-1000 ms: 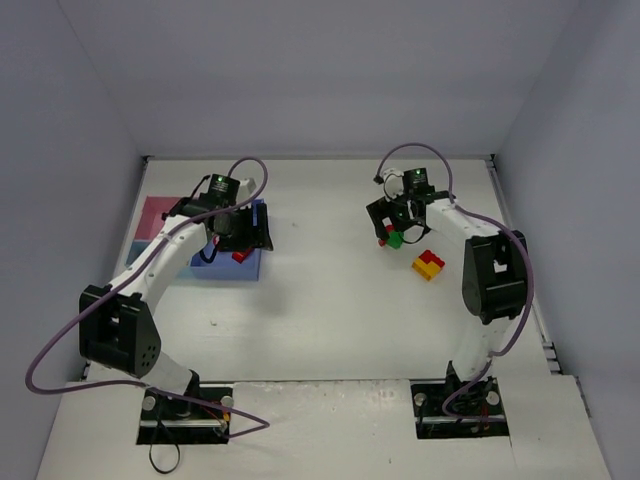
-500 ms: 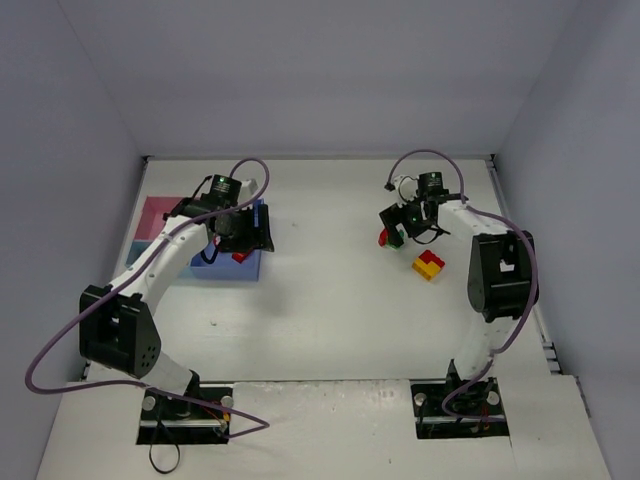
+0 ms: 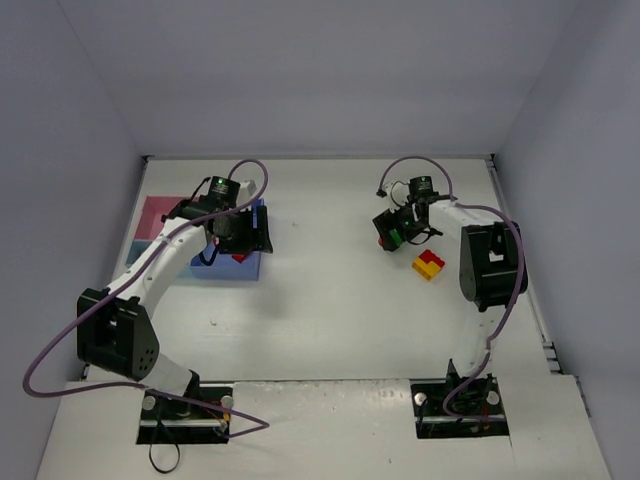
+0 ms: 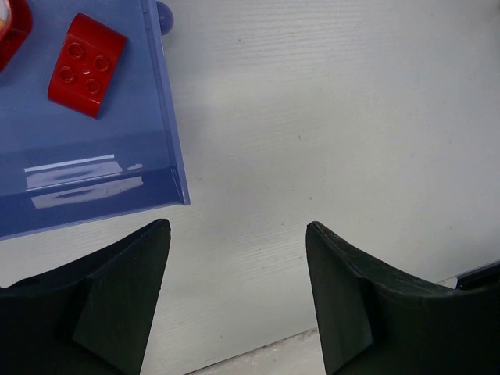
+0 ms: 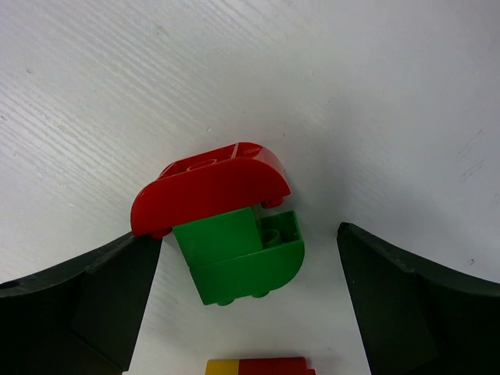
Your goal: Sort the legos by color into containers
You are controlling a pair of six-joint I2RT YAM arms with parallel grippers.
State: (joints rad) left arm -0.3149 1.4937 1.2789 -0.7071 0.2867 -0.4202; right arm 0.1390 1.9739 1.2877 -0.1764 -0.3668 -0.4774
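Note:
A red rounded lego [image 5: 207,194] is joined to a green lego [image 5: 238,262] on the white table. My right gripper [image 5: 246,234] is open around this pair, and its left finger [image 5: 94,305] is right at the red brick's end. The pair also shows in the top view [image 3: 388,240] under the right gripper [image 3: 397,230]. A yellow and red lego [image 3: 428,264] lies just right of it. My left gripper [image 4: 238,262] is open and empty over bare table beside the blue tray [image 4: 94,164]. The tray holds a red lego [image 4: 86,64].
The pink tray [image 3: 158,214] and a light-blue tray [image 3: 140,256] join the blue tray [image 3: 225,268] at the far left. A second red piece [image 4: 11,23] lies at the tray's upper left in the left wrist view. Grey walls close in three sides.
My right gripper has turned and come down around the red and green pair. The left arm has not moved.

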